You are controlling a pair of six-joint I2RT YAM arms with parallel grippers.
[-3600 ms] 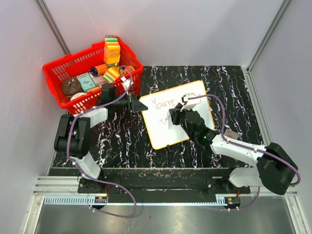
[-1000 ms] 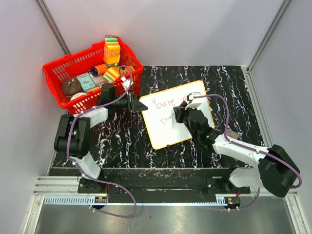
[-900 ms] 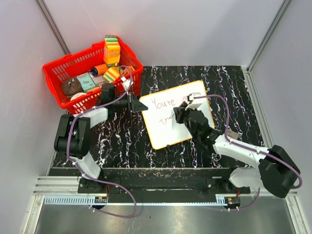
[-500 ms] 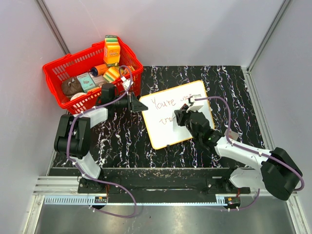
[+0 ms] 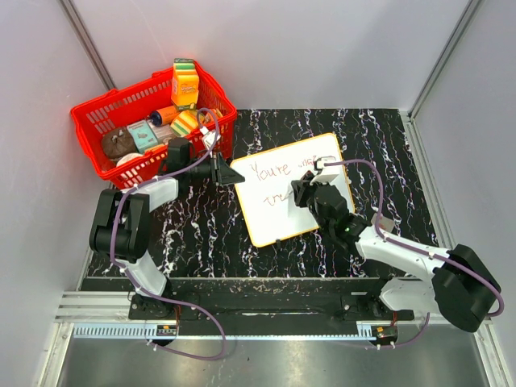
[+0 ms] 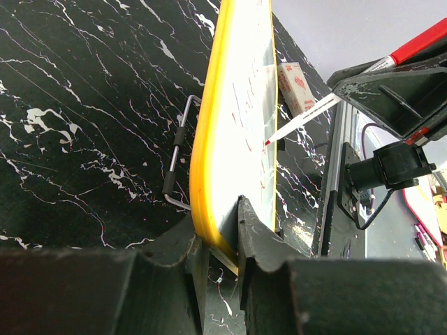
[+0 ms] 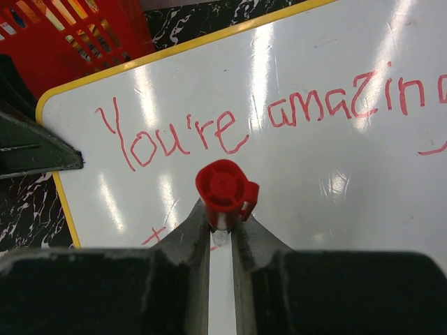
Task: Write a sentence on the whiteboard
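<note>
The whiteboard (image 5: 274, 222) lies tilted on the black marbled table, white with an orange-yellow rim (image 6: 202, 139). My left gripper (image 5: 230, 173) is shut on its left corner (image 6: 218, 237), one finger above and one below. The sentence (image 7: 244, 122) in red reads "You're amazing", and a second line starts below it (image 5: 278, 197). My right gripper (image 7: 222, 222) is shut on a red marker (image 7: 225, 185) held upright over the board's middle (image 5: 305, 192). In the left wrist view the marker (image 6: 307, 117) has its tip at the board's surface.
A red basket (image 5: 87, 109) full of groceries, including an orange juice carton (image 5: 185, 85), stands at the back left behind the left arm. A wire bracket (image 6: 179, 150) sits by the board's edge. A small white-and-pink block (image 6: 294, 85) lies to the board's right.
My right gripper has shifted slightly rightward with the marker along the second line, and that line's red strokes have grown a little. The left gripper has not moved.
</note>
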